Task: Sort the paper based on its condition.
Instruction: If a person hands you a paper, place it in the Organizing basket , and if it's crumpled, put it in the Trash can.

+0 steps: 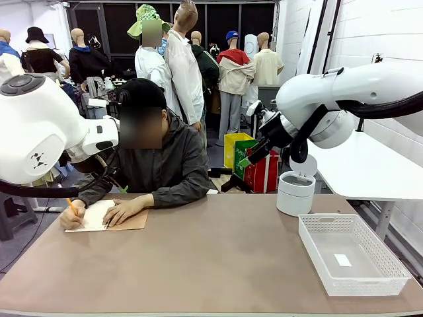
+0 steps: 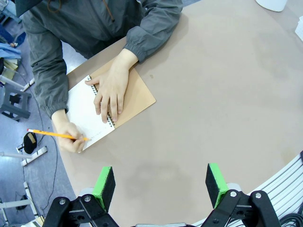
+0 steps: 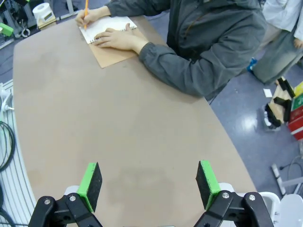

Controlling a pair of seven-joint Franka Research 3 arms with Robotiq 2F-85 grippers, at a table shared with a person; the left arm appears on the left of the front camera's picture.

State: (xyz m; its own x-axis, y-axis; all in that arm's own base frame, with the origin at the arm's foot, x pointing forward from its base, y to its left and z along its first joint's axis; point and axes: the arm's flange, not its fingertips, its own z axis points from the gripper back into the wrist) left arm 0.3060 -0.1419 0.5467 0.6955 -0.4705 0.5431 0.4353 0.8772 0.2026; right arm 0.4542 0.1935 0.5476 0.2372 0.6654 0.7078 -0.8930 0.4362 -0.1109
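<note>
Zero sorting done, to judge by the layout: paper [image 1: 96, 214] bound in a notebook [image 1: 135, 221] at the worktop's [image 1: 211, 264] far left, under a person's hand [image 1: 125, 210], being written on in pencil [image 1: 71, 205]; basket [image 1: 329, 216] at right holding no sheets. Wide open, gripping nothing, above bare worktop: left gripper [image 2: 159, 177] and right gripper [image 3: 148, 177]. No readable writing on the notebook page; basket's small white tag [image 1: 342, 259] too small to make out.

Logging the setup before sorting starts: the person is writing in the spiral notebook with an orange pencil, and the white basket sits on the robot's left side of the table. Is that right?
Not quite. The white basket sits on the robot's right side of the table, as the front view shows. The rest holds: the person is writing in the spiral notebook with an orange pencil.
</note>
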